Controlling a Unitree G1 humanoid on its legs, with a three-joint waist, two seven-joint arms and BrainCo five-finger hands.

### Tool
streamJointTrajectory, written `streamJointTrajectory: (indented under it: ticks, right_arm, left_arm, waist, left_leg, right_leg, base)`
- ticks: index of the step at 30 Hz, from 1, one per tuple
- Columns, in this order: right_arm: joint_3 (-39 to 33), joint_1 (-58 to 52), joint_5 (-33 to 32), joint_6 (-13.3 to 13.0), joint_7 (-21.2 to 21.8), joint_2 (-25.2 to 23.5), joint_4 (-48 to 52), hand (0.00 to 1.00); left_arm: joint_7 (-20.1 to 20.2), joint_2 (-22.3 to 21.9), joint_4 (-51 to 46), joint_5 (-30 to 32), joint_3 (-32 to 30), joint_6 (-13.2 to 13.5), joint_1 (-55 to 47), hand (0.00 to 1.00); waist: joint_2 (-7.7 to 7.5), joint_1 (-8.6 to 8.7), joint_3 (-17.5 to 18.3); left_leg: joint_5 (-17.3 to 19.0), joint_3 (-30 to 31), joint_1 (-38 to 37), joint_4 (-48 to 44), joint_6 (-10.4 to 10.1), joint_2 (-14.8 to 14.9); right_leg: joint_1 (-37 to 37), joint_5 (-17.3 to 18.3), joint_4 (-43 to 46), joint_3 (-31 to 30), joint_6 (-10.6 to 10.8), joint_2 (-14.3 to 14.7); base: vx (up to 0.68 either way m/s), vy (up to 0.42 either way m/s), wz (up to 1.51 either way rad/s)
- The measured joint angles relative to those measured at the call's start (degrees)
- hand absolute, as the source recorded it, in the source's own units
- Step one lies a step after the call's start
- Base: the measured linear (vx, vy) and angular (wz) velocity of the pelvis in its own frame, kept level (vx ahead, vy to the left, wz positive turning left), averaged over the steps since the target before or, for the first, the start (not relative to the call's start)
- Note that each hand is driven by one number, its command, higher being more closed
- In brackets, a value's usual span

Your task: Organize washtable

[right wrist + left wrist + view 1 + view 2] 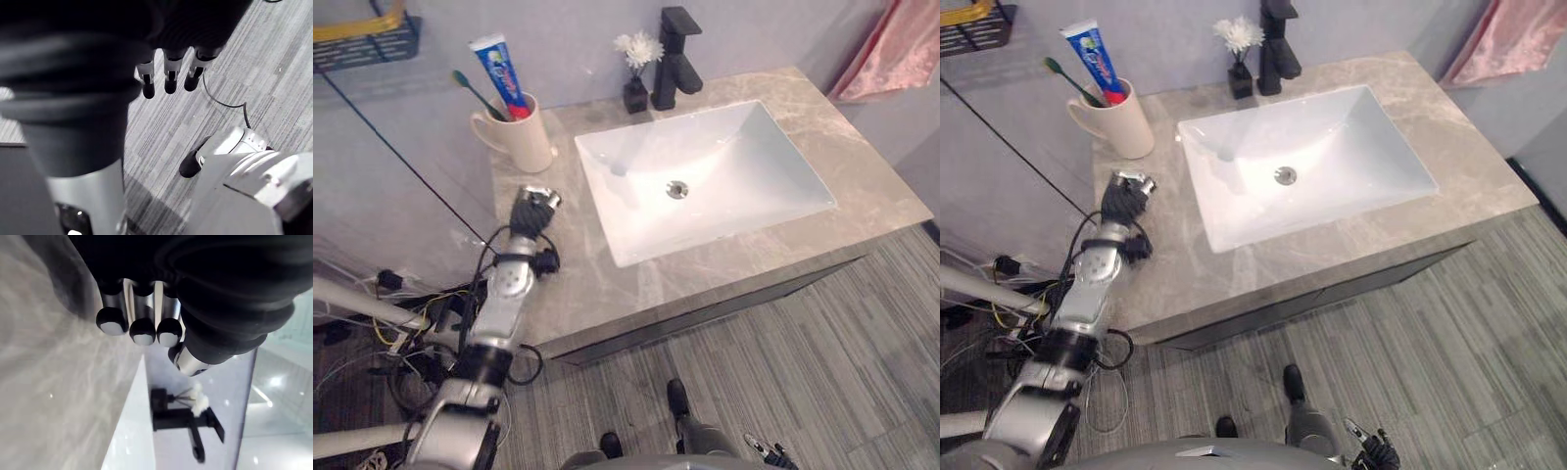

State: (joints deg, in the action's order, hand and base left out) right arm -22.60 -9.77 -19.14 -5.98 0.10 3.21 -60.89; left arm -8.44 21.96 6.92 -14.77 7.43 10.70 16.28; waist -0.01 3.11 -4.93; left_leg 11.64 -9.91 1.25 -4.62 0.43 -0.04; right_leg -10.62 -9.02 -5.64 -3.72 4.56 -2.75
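The tabletop is grey marble, with a white sink sunk into its middle. That leaves a narrow bare strip along the front edge, a wider bare strip at 3 o'clock of the sink and another at 9 o'clock.

At the back edge, at 12 o'clock of the sink, stands a black faucet. Just beside it is a small dark vase with a white flower. A cream mug stands upright at 10 o'clock of the sink, close to the left edge, and holds a toothpaste tube and a green toothbrush.

The left hand is over the bare strip at 9 o'clock of the sink, at 6 o'clock of the mug and apart from it. Its forearm reaches in across the front left corner. In the wrist view its fingers are curled inward in a row with the thumb beside them, and they hold nothing. Whether the hand touches the marble cannot be told.

The right hand hangs low at 6 o'clock, over the striped grey floor well in front of the tabletop. Its fingers are loose, point down and hold nothing.
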Motion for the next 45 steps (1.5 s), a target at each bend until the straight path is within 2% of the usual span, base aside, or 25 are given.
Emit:
streamJointTrajectory:
  ticks: [3,6,8,11,12,13,17,18,22,23,24,25,26,27,28,30,31,32,35,38,43,45]
  right_arm:
    - [-0.04,-0.50,-0.02,-0.04,-0.04,0.07,-0.47,0.00]
    - [-0.03,-1.18,-0.02,-0.09,-0.04,0.18,-1.15,0.00]
    - [-0.09,-1.19,-0.06,-0.12,-0.03,0.90,-2.82,0.00]
    - [-0.02,-1.58,-0.06,-0.19,-0.02,1.30,-4.57,0.00]
    - [0.06,-2.07,-0.06,-0.01,-0.04,1.25,-5.86,0.00]
    - [-0.17,-2.36,-0.07,0.09,-0.08,1.31,-6.29,0.00]
    - [-0.16,-2.63,-0.07,0.21,-0.10,1.37,-6.66,0.00]
    - [-0.17,-2.60,-0.06,0.28,-0.10,1.40,-6.65,0.00]
    - [-0.11,-2.56,0.03,0.76,-0.14,1.40,-6.63,0.00]
    - [-0.12,-2.56,0.06,1.28,-0.16,1.40,-6.64,0.00]
    - [-0.14,-2.60,0.14,1.64,-0.26,1.33,-6.68,0.00]
    - [-0.15,-2.62,0.15,1.70,-0.31,1.28,-6.74,0.00]
    - [-0.17,-2.38,0.20,1.72,-0.36,1.24,-6.83,0.00]
    - [-0.19,-1.99,0.47,1.71,-0.36,1.15,-6.87,0.00]
    - [-0.21,-1.90,0.81,1.71,-0.35,1.07,-6.98,0.00]
    - [-0.77,-1.50,1.26,1.71,-0.33,0.79,-7.23,0.00]
    - [-1.33,-1.47,2.34,1.73,-0.14,0.73,-7.30,0.00]
    - [-1.72,-1.39,2.52,1.74,-0.09,0.69,-7.34,0.00]
    - [-2.38,-0.95,2.95,1.76,0.00,0.72,-7.40,0.00]
    - [-2.40,-0.32,2.90,1.75,0.04,0.87,-9.09,0.00]
    - [-2.31,-0.45,2.85,1.73,0.05,0.89,-9.14,0.00]
    - [-1.22,-0.36,2.80,1.70,0.04,0.88,-9.08,0.00]
  left_arm:
    - [1.79,-2.10,-12.20,-0.74,1.06,0.26,-5.98,1.00]
    - [3.91,-3.61,-25.45,-1.24,1.40,1.97,-12.28,1.00]
    - [4.56,-5.12,-30.44,-1.26,1.11,3.61,-15.89,1.00]
    - [5.04,-7.86,-34.19,-1.22,-3.23,5.22,-22.07,1.00]
    - [4.75,-10.72,-33.95,-1.10,-8.24,5.47,-27.34,1.00]
    - [4.67,-12.76,-32.48,-1.32,-10.58,5.53,-29.83,1.00]
    - [3.53,-15.86,-19.31,-1.40,-17.84,3.82,-34.63,1.00]
    - [3.11,-16.75,-12.67,-0.56,-19.45,2.75,-34.99,1.00]
    - [2.73,-17.89,12.93,0.74,-21.08,-1.64,-34.78,1.00]
    - [2.73,-18.15,18.80,1.71,-21.08,-2.34,-34.66,1.00]
    - [2.86,-18.56,25.94,2.97,-21.07,-3.44,-34.34,1.00]
    - [2.91,-18.72,29.65,3.12,-21.12,-3.69,-34.16,1.00]
    - [3.09,-18.80,37.39,4.32,-21.23,-4.12,-33.69,1.00]
    - [3.44,-18.77,45.02,5.34,-21.62,-4.91,-32.77,1.00]
    - [3.91,-18.89,49.65,5.97,-22.34,-5.73,-31.94,0.00]
    - [4.46,-17.77,54.62,7.23,-23.31,-6.10,-30.98,0.00]
    - [4.93,-17.43,56.78,9.06,-23.35,-6.63,-30.49,0.00]
    - [5.37,-17.35,57.56,9.58,-23.44,-6.92,-30.29,0.00]
    - [7.51,-17.59,58.73,11.65,-25.49,-8.41,-29.83,0.00]
    - [8.08,-17.52,59.01,11.83,-25.23,-8.21,-29.09,0.00]
    - [8.06,-16.52,60.36,11.92,-21.85,-8.05,-27.52,0.00]
    - [8.22,-15.28,60.29,12.25,-17.02,-7.66,-27.07,0.00]
  waist:
    - [0.30,-1.44,0.18]
    - [1.12,-3.53,1.11]
    - [1.95,-4.07,2.11]
    - [1.99,-5.53,3.68]
    - [1.11,-6.57,4.43]
    - [0.96,-6.88,4.61]
    - [0.31,-8.34,5.56]
    - [0.37,-8.45,5.63]
    - [0.29,-8.21,6.10]
    - [-0.20,-8.13,6.04]
    - [0.24,-7.98,6.18]
    - [0.04,-7.81,6.24]
    - [-0.37,-7.01,5.98]
    - [0.17,-6.46,5.99]
    - [-0.64,-6.28,6.05]
    - [-0.27,-6.18,6.20]
    - [-0.75,-6.11,5.90]
    - [-0.09,-6.06,6.12]
    - [-0.27,-5.86,5.54]
    - [-0.43,-5.18,5.47]
    - [-0.55,-5.22,5.32]
    - [-0.66,-5.25,5.20]
  left_leg:
    - [-0.05,1.75,0.16,-0.86,-0.01,-0.11]
    - [-0.19,3.23,0.05,-1.66,-0.02,-0.54]
    - [-0.38,4.45,0.01,-2.03,0.03,-0.92]
    - [-0.88,6.03,0.00,-2.10,0.64,-1.49]
    - [-1.11,7.80,0.12,-2.26,0.91,-2.09]
    - [-1.10,8.93,-0.12,-2.38,0.90,-2.09]
    - [-1.74,10.77,-0.32,-2.13,-0.12,-1.89]
    - [-1.92,11.22,-0.46,-2.11,-0.36,-1.82]
    - [-1.97,11.93,-1.06,-1.60,-0.41,-1.41]
    - [-2.02,11.92,-1.39,-1.33,-0.49,-1.29]
    - [-2.34,11.97,-2.38,-0.98,-1.02,-1.13]
    - [-2.34,12.00,-2.82,-0.78,-1.02,-1.05]
    - [-2.33,12.15,-3.81,-0.45,-1.02,-0.91]
    - [-2.32,12.15,-4.69,-0.18,-1.01,-0.78]
    - [-2.31,12.04,-4.96,0.03,-1.00,-0.65]
    - [-2.31,11.76,-5.77,0.57,-0.99,-0.52]
    - [-2.33,11.55,-6.16,0.77,-0.96,-0.50]
    - [-2.33,11.39,-6.40,0.85,-0.97,-0.50]
    - [-2.32,9.89,-7.87,1.55,-0.96,-0.50]
    - [-2.47,9.65,-8.05,1.57,-0.68,-0.49]
    - [-2.47,9.57,-8.11,1.49,-0.68,-0.49]
    - [-2.00,9.01,-7.46,0.84,-0.51,-0.48]
  right_leg:
    - [0.96,0.00,0.34,1.07,0.01,-0.55]
    - [2.00,0.01,0.37,1.79,0.01,-1.20]
    - [2.75,0.02,0.37,3.07,0.02,-1.80]
    - [3.94,0.43,0.38,4.56,0.03,-2.58]
    - [5.10,1.65,0.38,5.93,0.51,-3.38]
    - [5.88,1.72,0.35,7.06,0.40,-3.44]
    - [6.90,2.48,0.28,9.30,-0.04,-3.45]
    - [7.22,2.50,0.25,9.55,-0.06,-3.40]
    - [7.85,2.73,0.12,10.58,-0.26,-3.37]
    - [8.03,2.83,0.11,10.59,-0.27,-3.28]
    - [8.90,2.98,0.17,10.68,-0.23,-3.14]
    - [9.22,2.99,0.16,10.70,-0.20,-3.08]
    - [10.11,3.13,0.17,10.73,-0.16,-2.92]
    - [10.81,3.30,0.18,10.69,-0.28,-2.77]
    - [10.92,3.36,0.18,10.61,-0.34,-2.59]
    - [11.24,3.39,0.20,10.48,-0.44,-2.48]
    - [11.44,3.40,0.20,10.19,-0.44,-2.38]
    - [11.59,3.40,0.19,9.98,-0.44,-2.31]
    - [11.82,3.41,0.20,8.91,-0.40,-2.02]
    - [11.86,3.41,0.34,8.74,-0.39,-1.98]
    - [11.90,3.41,0.38,8.65,-0.38,-1.96]
    - [11.21,3.47,0.38,7.91,-0.34,-1.87]
  base:
    - [-0.01,0.010,0.32]
    - [-0.03,0.015,0.25]
    - [-0.05,0.011,0.29]
    - [-0.12,-0.022,0.34]
    - [-0.17,-0.074,0.60]
    - [-0.17,-0.085,0.67]
    - [-0.10,-0.075,0.30]
    - [-0.06,-0.061,0.13]
    - [-0.03,-0.035,0.08]
    - [0.00,0.000,0.00]
    - [0.04,-0.015,0.00]
    - [0.07,-0.011,0.04]
    - [0.07,-0.005,0.03]
    - [0.07,-0.008,-0.02]
    - [0.05,-0.006,-0.06]
    - [0.04,0.000,-0.11]
    - [0.04,0.008,-0.12]
    - [0.04,0.018,-0.21]
    - [0.03,0.017,-0.20]
    - [0.02,0.010,-0.07]
    - [0.00,0.000,0.00]
    - [-0.04,0.003,-0.10]
